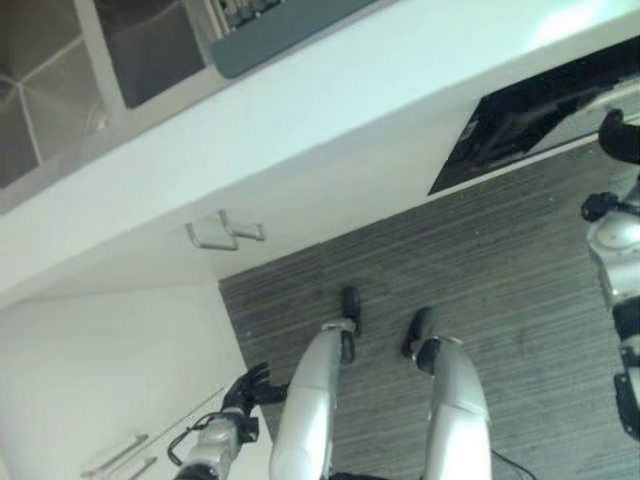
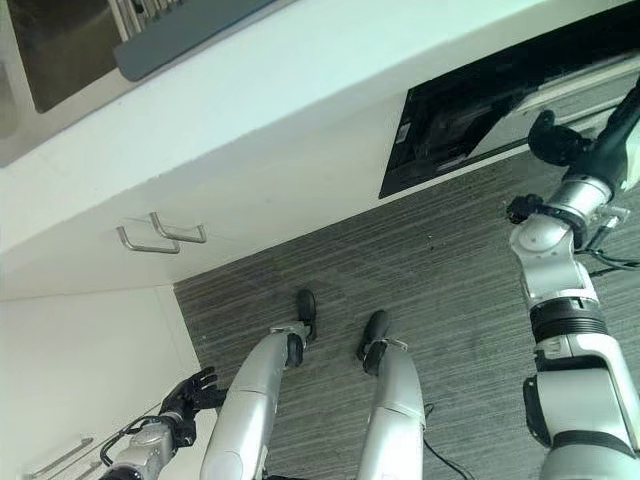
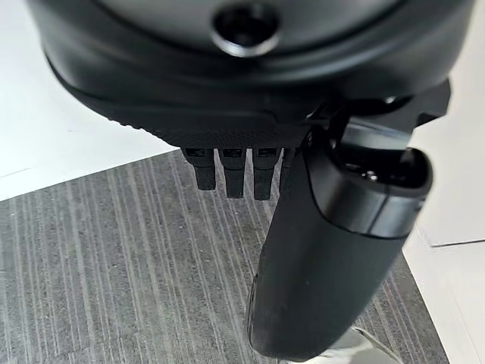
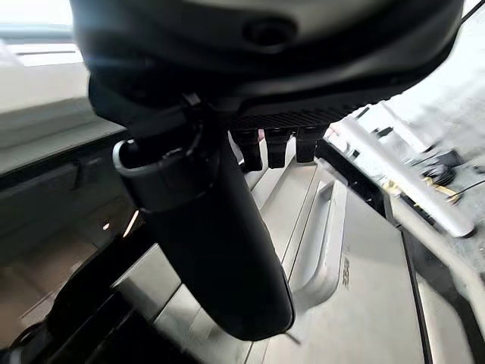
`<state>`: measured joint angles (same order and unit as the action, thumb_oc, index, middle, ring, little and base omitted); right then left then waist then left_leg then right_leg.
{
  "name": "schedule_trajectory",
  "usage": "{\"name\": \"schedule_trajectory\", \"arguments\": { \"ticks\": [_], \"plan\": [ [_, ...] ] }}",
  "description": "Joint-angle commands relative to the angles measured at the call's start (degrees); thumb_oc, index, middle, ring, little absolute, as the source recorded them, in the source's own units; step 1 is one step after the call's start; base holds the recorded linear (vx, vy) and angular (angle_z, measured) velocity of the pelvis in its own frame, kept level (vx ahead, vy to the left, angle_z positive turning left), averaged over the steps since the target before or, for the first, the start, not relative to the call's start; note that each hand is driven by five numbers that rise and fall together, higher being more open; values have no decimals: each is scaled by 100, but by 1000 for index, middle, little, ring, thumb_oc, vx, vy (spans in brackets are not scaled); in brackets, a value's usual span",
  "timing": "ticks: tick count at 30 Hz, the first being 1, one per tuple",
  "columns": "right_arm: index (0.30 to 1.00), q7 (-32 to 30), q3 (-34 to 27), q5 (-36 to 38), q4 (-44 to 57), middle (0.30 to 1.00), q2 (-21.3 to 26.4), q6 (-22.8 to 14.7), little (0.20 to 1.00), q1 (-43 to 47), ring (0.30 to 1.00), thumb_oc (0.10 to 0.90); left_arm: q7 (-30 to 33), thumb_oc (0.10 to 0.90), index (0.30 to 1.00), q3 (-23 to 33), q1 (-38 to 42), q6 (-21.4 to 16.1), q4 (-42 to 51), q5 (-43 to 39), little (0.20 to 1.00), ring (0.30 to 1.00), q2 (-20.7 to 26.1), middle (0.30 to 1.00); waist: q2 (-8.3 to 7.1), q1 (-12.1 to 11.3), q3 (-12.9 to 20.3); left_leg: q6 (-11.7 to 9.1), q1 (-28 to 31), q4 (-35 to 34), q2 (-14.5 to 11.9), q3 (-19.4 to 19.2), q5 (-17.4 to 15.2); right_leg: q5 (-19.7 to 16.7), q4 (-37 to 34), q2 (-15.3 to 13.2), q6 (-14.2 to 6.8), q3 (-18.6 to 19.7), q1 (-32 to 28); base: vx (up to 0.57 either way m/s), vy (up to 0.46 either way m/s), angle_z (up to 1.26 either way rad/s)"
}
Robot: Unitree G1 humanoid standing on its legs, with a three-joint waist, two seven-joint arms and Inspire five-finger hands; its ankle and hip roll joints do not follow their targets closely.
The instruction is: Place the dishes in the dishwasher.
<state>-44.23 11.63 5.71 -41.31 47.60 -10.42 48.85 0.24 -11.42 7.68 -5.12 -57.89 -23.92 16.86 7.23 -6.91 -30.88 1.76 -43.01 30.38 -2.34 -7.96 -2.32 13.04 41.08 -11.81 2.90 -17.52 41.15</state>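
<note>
No dishes in either hand. Left hand (image 2: 190,392) hangs low near the white cabinet (image 1: 100,370), fingers loosely spread, empty. Right hand (image 2: 553,137) is up at the dishwasher (image 2: 470,110) opening, far right; can't tell its fingers. Dish rack (image 1: 285,25) sits at the sink, contents unreadable. Dishes likely rigid, slick, breakable: grip rims.

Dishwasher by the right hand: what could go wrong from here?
1. The right hand is up against the dishwasher opening, so a fast reach might knock or snag on its edge.
2. The dishwasher lies at the head views' far edge, so aiming there is likely poorly guided.
3. The left hand hangs open beside the white cabinet; a swing could hit it.
</note>
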Motion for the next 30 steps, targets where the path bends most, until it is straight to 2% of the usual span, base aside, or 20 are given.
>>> {"name": "schedule_trajectory", "arguments": {
  "ticks": [1, 4, 9, 13, 18, 19, 23, 24, 28, 30],
  "plan": [
    [900, 164, 698, -1166, 901, 900, 521, -959, 900, 1142, 900, 800, -68, 800, 900, -210, -415, 0, 36, 190, 900, 900, 288, 900, 73, -346, 108, -200, 350, -789, 351, 104, 25, 886, 841, 231, -164, -205, -377, 35, -1, 17],
    [900, 50, 1022, -1268, 839, 900, 459, -879, 900, 1535, 900, 800, -105, 800, 900, -261, -458, -43, 51, 282, 900, 900, 302, 900, 91, -465, 108, -165, 301, -738, 352, 117, 14, 892, 930, 187, -150, -272, -372, 45, -1, 4],
    [900, -47, 1153, -1169, 761, 900, 425, -850, 900, 1875, 900, 800, -129, 800, 900, -304, -551, -140, 75, 273, 900, 900, 330, 900, 118, -575, 108, -135, 257, -720, 376, 151, 13, 874, 956, 163, -156, -318, -380, 20, -2, 6],
    [900, 120, 986, -936, 873, 900, 264, -771, 900, 1581, 900, 800, -146, 800, 900, -234, -582, -207, 77, 143, 900, 900, 338, 900, 93, -574, 108, -102, 394, -827, 386, 161, 11, 822, 830, 179, -200, -312, -510, 0, -5, 7],
    [900, 446, 382, -708, 1331, 900, -244, -862, 900, 98, 900, 800, -483, 800, 900, 206, -649, -342, 79, -718, 900, 900, 172, 900, -9, -334, 108, -60, 929, -1168, 345, 129, 6, 713, 456, 257, -301, -151, -854, -9, 7, 6],
    [900, 503, 73, -560, 1576, 900, -563, -978, 900, -770, 900, 800, -489, 800, 900, 449, -606, -633, 127, -999, 900, 900, 157, 900, -80, -146, 108, -65, 1240, -1316, 301, 86, -9, 656, 232, 302, -380, -45, -1067, 6, 34, -1],
    [900, 573, -251, -575, 1640, 900, -1149, -1425, 900, -2291, 900, 800, -285, 800, 900, 912, -536, -1246, 584, -1630, 900, 900, 164, 900, -147, 179, 108, -85, 1722, -1319, 169, 73, -193, 513, -343, 453, -526, 96, -1583, -18, 13, -2],
    [900, 525, -296, -609, 1636, 900, -1269, -1524, 900, -2527, 900, 800, -218, 800, 900, 998, -507, -1318, 718, -1645, 900, 900, 179, 900, -95, 204, 108, -54, 1714, -1319, 72, 67, -91, 299, -519, 537, -488, 24, -1631, -94, 2, -2],
    [900, 613, -513, -435, 1558, 900, -1520, -1725, 900, -3287, 900, 800, -160, 800, 900, 1259, -513, -1622, 1158, -1990, 900, 900, 231, 900, -167, 394, 108, -53, 2217, -1319, 43, 56, -228, 230, -861, 611, -516, 25, -2244, -28, -32, -13],
    [900, 691, -598, -241, 1556, 900, -1733, -1710, 900, -3644, 900, 800, -256, 800, 900, 1369, -575, -1613, 1402, -2115, 900, 900, 188, 900, -218, 488, 174, -59, 2473, -1319, 10, 41, -318, 186, -1083, 674, -533, 27, -2580, 48, -68, -9]
  ]
}}
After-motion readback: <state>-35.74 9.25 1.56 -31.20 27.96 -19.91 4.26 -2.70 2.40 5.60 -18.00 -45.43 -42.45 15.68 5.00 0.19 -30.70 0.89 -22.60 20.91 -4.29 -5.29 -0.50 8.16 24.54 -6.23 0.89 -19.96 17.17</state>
